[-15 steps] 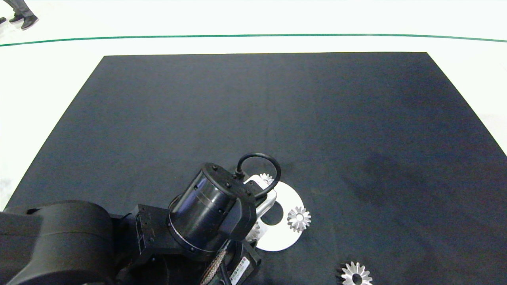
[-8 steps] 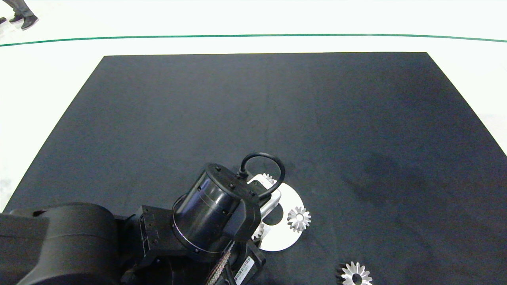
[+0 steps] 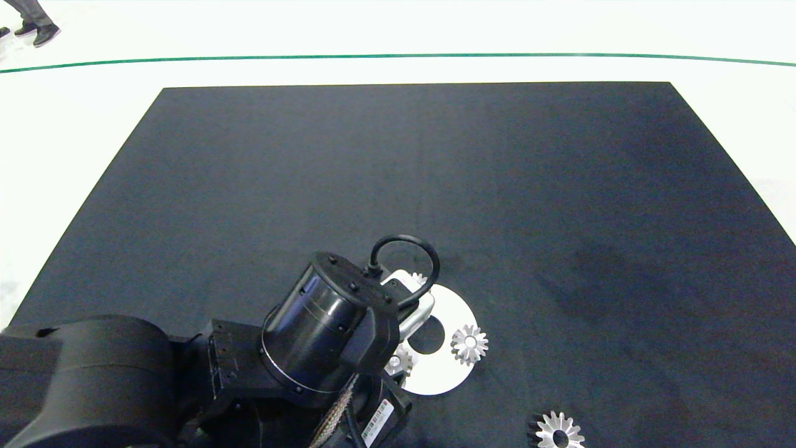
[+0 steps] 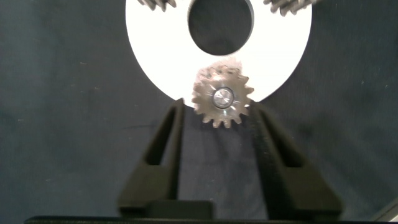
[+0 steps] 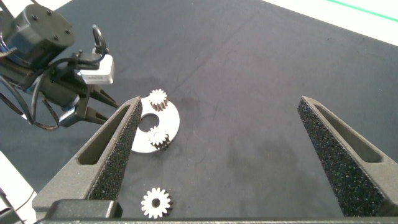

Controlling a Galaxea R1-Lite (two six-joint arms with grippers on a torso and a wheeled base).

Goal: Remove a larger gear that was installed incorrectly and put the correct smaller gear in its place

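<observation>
Left pincer (image 4: 214,115) is open, fingers spread, low over the near edge of the flat white ring-shaped plate (image 3: 444,367). The smaller gear (image 4: 222,97), silver metal with short close teeth, sits on that plate edge right between the two fingertips; it sits in the gap with no clear contact on either side. In the head view the same gear (image 3: 398,363) peeks out beside the dark left arm's wrist, which covers the plate's left part.

Two more small silver gears with bright centres sit on the plate: one (image 3: 469,343) on its right rim, one (image 3: 418,278) at the far rim, mostly hidden behind the wrist camera housing.

The larger gear (image 3: 558,431), silver, star-like with long spaced teeth and a round centre hole, lies flat on the black mat (image 3: 435,186), off the plate, well to the right of it and nearer the robot. Right wrist view shows it too (image 5: 155,202).

Right pincer (image 5: 227,152) is open wide, raised well above the desk, away from the plate.

Mat covers the desk top; pale floor beyond with a green line (image 3: 398,56). A person's shoes (image 3: 37,31) show at the far left corner.
</observation>
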